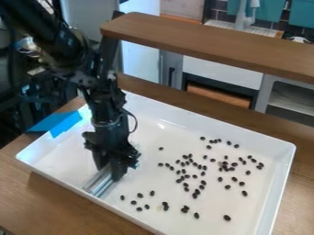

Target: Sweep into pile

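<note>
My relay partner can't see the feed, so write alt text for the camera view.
A black gripper holds a shiny ridged bar in the left part of a white tray; small black bean-like pieces lie scattered to its right, not piled. The tray sits on a wooden table, with blue tape at its left end.

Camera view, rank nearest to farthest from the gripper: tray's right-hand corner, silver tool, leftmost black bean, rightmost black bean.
From the gripper:
1. Silver tool, in its grip
2. Leftmost black bean, near the tray's front edge
3. Rightmost black bean, right part of the tray
4. Tray's right-hand corner, beyond the beans
</note>
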Tool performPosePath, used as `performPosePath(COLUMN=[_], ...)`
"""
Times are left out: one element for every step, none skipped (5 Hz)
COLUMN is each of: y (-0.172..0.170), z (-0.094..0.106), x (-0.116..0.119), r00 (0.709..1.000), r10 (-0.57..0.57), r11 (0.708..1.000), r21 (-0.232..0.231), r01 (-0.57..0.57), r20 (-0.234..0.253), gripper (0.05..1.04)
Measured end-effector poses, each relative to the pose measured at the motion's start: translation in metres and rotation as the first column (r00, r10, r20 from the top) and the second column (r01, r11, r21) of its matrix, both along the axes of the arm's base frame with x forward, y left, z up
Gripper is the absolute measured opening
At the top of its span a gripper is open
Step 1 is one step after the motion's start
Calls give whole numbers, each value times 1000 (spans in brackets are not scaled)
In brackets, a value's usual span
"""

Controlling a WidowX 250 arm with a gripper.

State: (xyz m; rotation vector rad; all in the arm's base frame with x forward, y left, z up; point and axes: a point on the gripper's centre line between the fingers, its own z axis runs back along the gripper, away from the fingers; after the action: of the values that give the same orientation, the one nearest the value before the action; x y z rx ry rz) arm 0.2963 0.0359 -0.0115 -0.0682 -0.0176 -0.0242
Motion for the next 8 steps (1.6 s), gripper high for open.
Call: performPosePath(y=[-20, -40, -61, -82, -102, -119, -133, -135], z=[0, 1, 3, 5, 7, 7, 7, 7], x=[1, -1, -11, -17, -22, -24, -25, -24], r00=[1000, 1000, 999, 998, 997, 997, 998, 998], r10=[19, 13, 7, 10, 8, 12, 13, 22], r11=[1000, 1000, 999, 997, 995, 995, 995, 995], r21=[1, -21, -52, -77, -94, -97, -96, -93], r01=[-19, -14, -9, -15, -16, -20, -19, -28], r20=[-6, -12, -41, -66, -81, -82, -63, -62], gripper=[380, 380, 380, 380, 380, 381, 380, 380])
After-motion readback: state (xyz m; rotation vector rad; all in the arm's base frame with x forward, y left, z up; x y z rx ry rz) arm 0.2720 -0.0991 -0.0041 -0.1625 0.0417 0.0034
